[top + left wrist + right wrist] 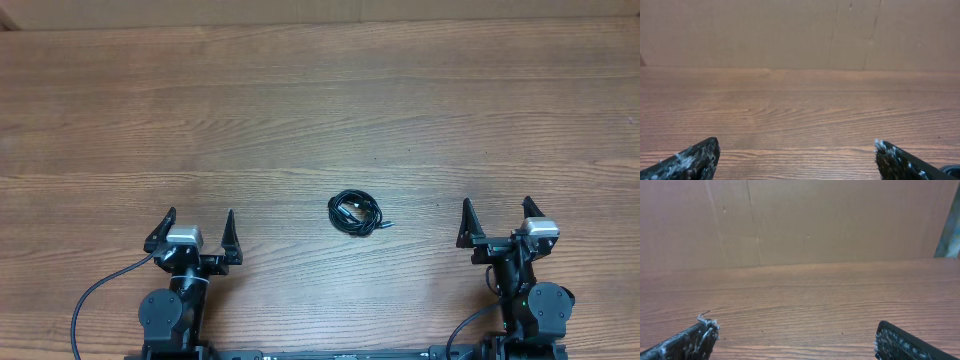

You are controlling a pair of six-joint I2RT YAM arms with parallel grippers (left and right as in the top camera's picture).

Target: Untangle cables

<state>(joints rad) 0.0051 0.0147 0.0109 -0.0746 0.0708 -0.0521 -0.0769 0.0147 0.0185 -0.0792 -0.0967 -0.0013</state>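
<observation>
The cables [355,212] lie as one small black coiled bundle on the wooden table, in the middle of the overhead view, with a plug end poking out to the right. My left gripper [196,226] is open and empty, well to the left of the bundle. My right gripper [497,215] is open and empty, to the right of it. In the left wrist view the open jaws [796,152] frame bare wood; a bit of black shows at the bottom right corner. In the right wrist view the open jaws [796,332] frame bare wood, and the cables are out of view.
The wooden table [300,110] stretches far beyond both arms. A brown cardboard wall [790,30] stands at its far edge. Thick black arm wires [95,295] trail by the left arm's base.
</observation>
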